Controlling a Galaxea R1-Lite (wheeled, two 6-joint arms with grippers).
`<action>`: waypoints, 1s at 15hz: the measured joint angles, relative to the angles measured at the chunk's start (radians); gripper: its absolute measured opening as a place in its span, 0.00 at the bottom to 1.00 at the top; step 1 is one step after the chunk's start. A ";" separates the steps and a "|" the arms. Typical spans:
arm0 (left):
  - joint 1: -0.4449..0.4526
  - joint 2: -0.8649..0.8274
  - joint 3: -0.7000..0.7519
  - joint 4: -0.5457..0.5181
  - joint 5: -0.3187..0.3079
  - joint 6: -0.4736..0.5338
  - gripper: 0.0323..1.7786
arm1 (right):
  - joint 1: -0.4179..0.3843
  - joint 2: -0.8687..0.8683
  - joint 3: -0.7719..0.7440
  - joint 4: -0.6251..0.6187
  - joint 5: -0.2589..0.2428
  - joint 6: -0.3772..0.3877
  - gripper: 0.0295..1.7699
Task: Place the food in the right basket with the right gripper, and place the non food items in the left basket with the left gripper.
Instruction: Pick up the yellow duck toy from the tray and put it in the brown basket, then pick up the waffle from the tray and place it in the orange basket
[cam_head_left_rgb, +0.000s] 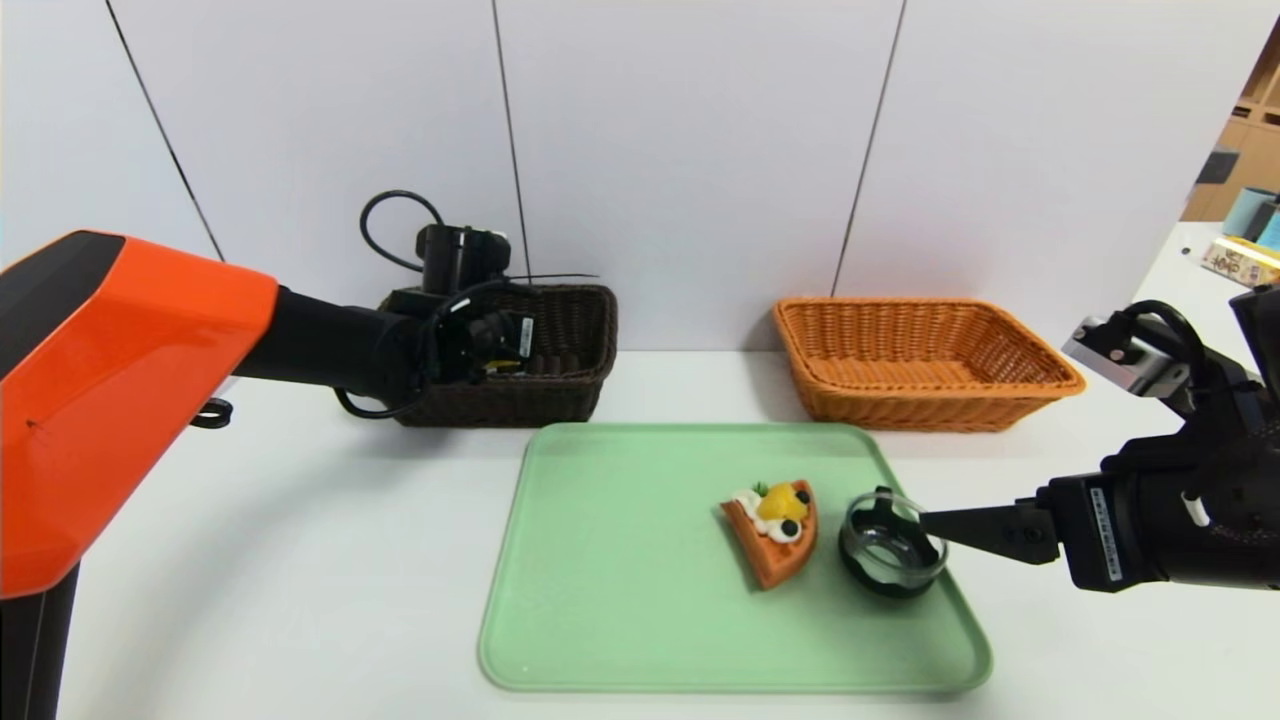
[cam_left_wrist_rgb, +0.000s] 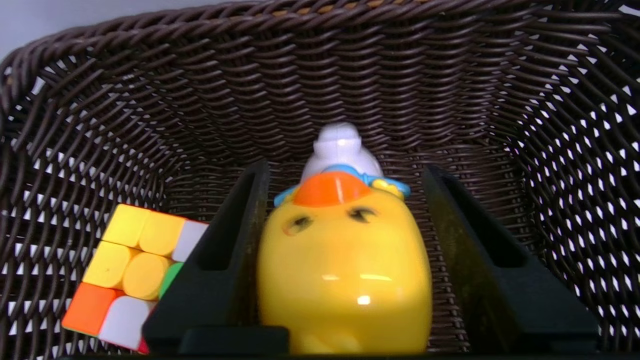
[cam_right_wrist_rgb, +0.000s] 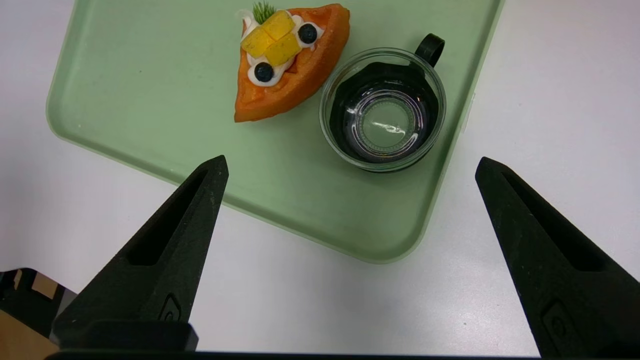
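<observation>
You are looking at a lab-style test bench: a bare white table (cam_head_left_rgb: 300, 560) is standing against plain white wall panels (cam_head_left_rgb: 690, 150), while shelving with boxes (cam_head_left_rgb: 1240, 130) is showing at the far right.

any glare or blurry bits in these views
Left wrist view: small bright glare spots on the yellow duck toy, its near end soft. Right wrist view: a glint in the base of the glass cup; faint shadow under the waffle slice. Head view: soft shadows beside the green tray.
</observation>
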 joint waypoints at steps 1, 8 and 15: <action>0.000 -0.004 0.000 0.001 0.000 0.000 0.68 | 0.000 0.000 0.000 0.000 0.000 0.000 0.97; -0.010 -0.162 0.000 0.076 0.001 0.002 0.84 | -0.001 -0.008 0.000 0.000 -0.002 0.004 0.97; -0.164 -0.364 0.067 0.159 0.018 -0.007 0.91 | -0.005 -0.022 0.000 0.000 -0.004 0.005 0.97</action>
